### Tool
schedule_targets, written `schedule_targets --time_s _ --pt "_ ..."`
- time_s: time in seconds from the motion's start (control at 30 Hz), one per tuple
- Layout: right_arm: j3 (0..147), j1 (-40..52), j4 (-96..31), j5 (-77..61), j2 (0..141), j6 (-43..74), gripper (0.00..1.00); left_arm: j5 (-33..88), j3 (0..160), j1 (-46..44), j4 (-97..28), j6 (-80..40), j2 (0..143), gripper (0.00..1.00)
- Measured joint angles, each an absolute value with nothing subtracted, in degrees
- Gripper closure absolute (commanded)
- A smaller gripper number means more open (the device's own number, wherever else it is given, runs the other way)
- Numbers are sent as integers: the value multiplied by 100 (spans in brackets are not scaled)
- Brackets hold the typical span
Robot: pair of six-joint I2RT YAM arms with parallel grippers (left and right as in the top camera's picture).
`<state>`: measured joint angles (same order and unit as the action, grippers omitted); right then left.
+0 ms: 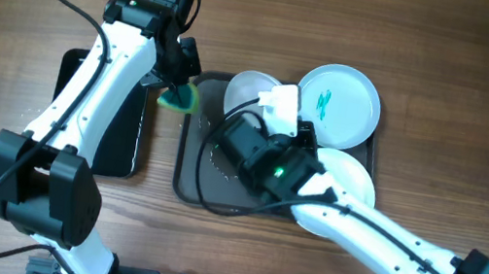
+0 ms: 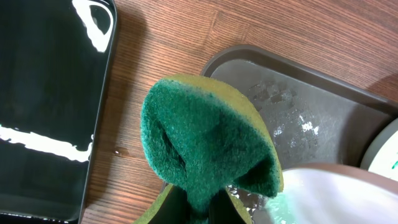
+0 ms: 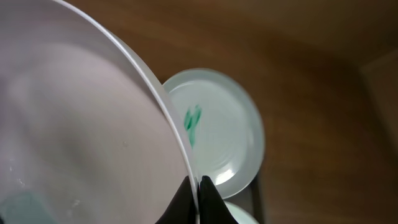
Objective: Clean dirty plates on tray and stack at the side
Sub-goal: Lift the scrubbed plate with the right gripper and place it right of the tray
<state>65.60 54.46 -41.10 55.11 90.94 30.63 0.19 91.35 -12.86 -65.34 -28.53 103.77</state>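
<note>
Green sponge (image 2: 205,137) clamped in left gripper (image 2: 206,211), right gripper (image 3: 198,191) pinches plate (image 3: 81,124) rim; scrub its middle flat, plate steady

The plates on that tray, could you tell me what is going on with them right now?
The right claw grips a white plate by its rim, tilted up above the tray. The left claw holds a green sponge close beside it, at the tray's left edge. A smeared plate lies at the tray's far right, and a third plate at the near right, partly under the right arm.
</note>
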Motion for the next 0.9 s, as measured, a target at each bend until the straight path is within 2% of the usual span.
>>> schedule_targets --time_s 0.23,0.37,0.47,0.6,0.67,0.8,0.9 --pt "6545 6130 -3577 8047 9094 2080 96 34 9135 -1286 -6530 -2853 10377 96" --pt "6517 6141 -2659 8399 9094 1170 96 36 9135 -1286 -6514 -2853 10377 96" --pt "6517 6141 -2543 8289 9089 882 96 36 9135 -1286 -6514 -2853 10377 96" --pt "6521 5922 -3201 6956 9085 1295 96 36 9135 -1286 -6514 -2853 10377 96" --pt "6506 5518 -3577 5658 9076 1758 95 36 9135 -1286 -6512 -2853 10377 96" --pt "6501 4359 -3361 2268 9030 2104 96 36 9135 -1286 -6523 -2853 10377 96" --pt "6501 2838 -3404 -99 8718 2189 96 36 9135 -1288 -6532 -2853 10377 96"
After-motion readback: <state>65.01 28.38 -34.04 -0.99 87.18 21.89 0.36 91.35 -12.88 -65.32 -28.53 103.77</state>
